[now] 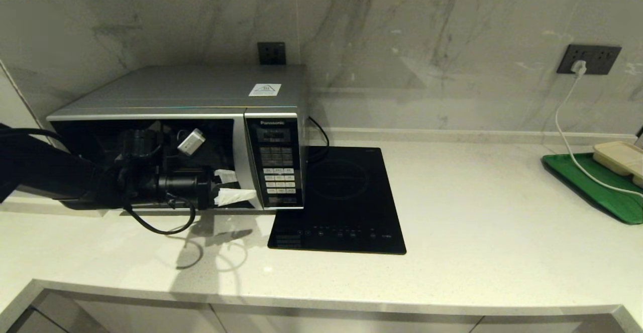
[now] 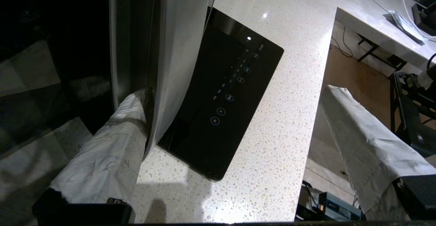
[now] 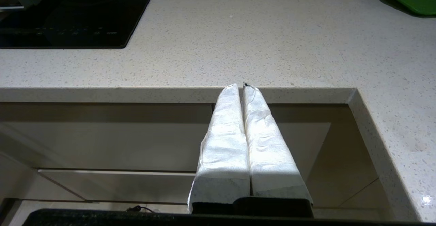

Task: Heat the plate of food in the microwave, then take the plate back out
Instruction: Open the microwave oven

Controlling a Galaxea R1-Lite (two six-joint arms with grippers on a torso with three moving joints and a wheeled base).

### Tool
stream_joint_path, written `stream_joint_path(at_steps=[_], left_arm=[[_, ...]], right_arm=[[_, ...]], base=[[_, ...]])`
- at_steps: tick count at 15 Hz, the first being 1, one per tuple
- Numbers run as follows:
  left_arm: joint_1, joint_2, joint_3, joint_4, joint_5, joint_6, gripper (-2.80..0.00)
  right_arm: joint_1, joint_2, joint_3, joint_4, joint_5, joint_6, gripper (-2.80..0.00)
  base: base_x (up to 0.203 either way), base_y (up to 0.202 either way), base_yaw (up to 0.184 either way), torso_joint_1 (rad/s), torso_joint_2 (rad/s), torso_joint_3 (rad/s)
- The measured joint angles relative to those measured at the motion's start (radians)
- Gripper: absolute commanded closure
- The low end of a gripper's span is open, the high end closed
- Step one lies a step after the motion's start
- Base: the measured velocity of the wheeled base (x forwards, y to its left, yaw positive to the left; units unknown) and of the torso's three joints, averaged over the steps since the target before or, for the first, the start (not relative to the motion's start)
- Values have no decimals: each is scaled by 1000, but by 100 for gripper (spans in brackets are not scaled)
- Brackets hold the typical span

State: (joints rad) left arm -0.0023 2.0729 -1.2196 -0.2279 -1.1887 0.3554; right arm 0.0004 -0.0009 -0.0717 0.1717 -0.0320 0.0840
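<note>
The silver Panasonic microwave (image 1: 176, 92) stands at the back left of the counter, its dark glass door facing me. My left gripper (image 1: 231, 186) hangs open in front of that door, next to the keypad (image 1: 279, 170). In the left wrist view one white-wrapped finger (image 2: 133, 113) is tucked behind the curved silver handle (image 2: 177, 48), and the other finger (image 2: 357, 130) stands far off over the counter edge. The plate of food is out of view. My right gripper (image 3: 242, 86) is shut on nothing, low in front of the counter's front edge.
A flat black induction cooktop (image 1: 341, 197) lies right of the microwave. At the far right a green tray (image 1: 598, 187) holds a beige rectangular tray (image 1: 620, 157), with a white cable (image 1: 567, 122) running to a wall socket. Cabinet fronts sit below the counter.
</note>
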Motion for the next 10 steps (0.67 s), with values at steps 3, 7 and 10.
stream_joint_path(at_steps=[3, 7, 10], left_arm=[[11, -10, 0, 20, -37, -60, -280], [36, -88, 2, 145, -90, -164, -280], [34, -106, 11, 199, -99, -141, -280]], right_arm=[[0, 0, 0, 0, 0, 0, 0], [0, 0, 0, 0, 0, 0, 0], [-1, 0, 0, -2, 0, 0, 0]], base=[[0, 0, 0, 0, 0, 0], [0, 0, 0, 0, 0, 0], [0, 0, 0, 0, 0, 0]])
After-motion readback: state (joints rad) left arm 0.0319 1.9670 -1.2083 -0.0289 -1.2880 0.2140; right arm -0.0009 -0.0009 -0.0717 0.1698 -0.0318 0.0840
